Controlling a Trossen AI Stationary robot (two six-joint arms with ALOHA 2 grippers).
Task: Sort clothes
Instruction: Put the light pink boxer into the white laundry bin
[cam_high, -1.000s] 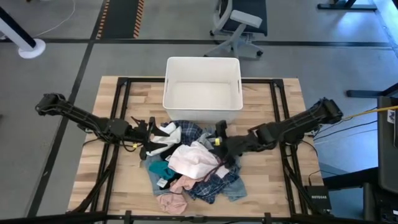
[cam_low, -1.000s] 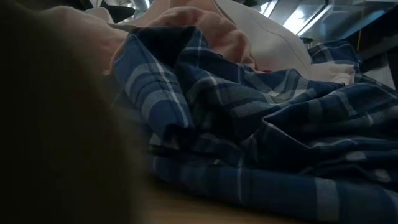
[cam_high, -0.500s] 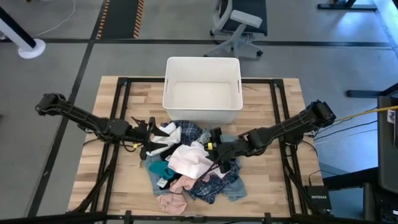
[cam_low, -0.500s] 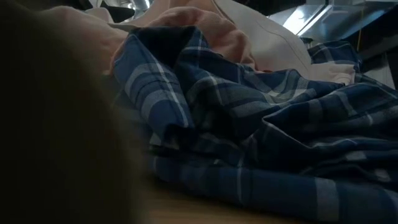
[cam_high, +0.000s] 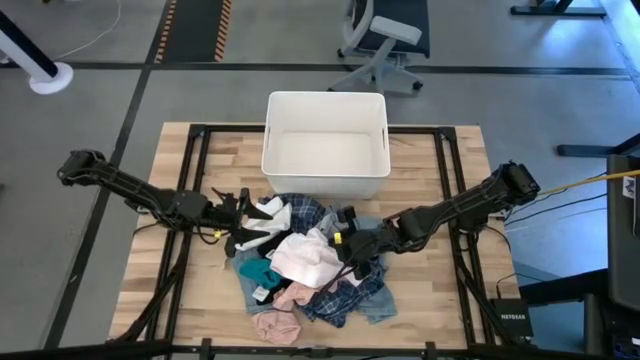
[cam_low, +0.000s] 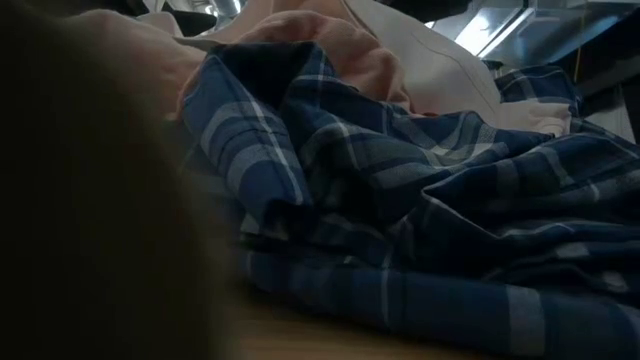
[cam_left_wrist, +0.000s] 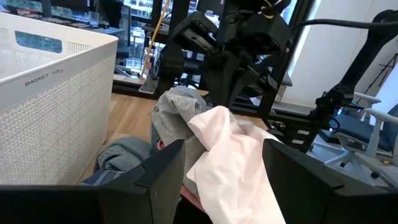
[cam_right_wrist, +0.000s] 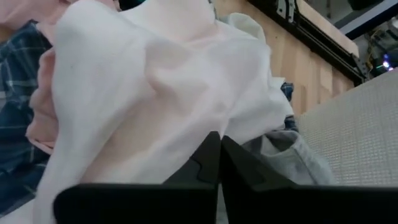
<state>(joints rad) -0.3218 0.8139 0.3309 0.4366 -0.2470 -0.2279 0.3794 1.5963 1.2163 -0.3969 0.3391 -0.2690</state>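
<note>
The clothes (cam_high: 305, 262) lie in a loose heap on the wooden desk (cam_high: 420, 305), just in front of the white bin (cam_high: 325, 145) that stands at the desk's far middle. On top of the heap sits a pale pink-white piece (cam_high: 305, 258), with a blue plaid shirt (cam_high: 345, 298) spread below it toward the near edge, a teal piece (cam_high: 258, 272) at the heap's left side and a pink piece (cam_high: 275, 323) at the near end. The right end effector (cam_high: 345, 252) reaches in from the right side and rests at the right edge of the pale piece; in its wrist view the two dark fingers (cam_right_wrist: 214, 158) are pressed together, tips against the pale fabric (cam_right_wrist: 155, 93), though whether any cloth is pinched between them cannot be told. The left end effector (cam_high: 240, 222) sits at the heap's left edge, its fingers (cam_left_wrist: 163, 168) about half open, the pale garment (cam_left_wrist: 233, 155) lying between and beyond them. The low view is filled by folds of the plaid shirt (cam_low: 420, 200) with pink cloth (cam_low: 340, 50) behind it.
</note>
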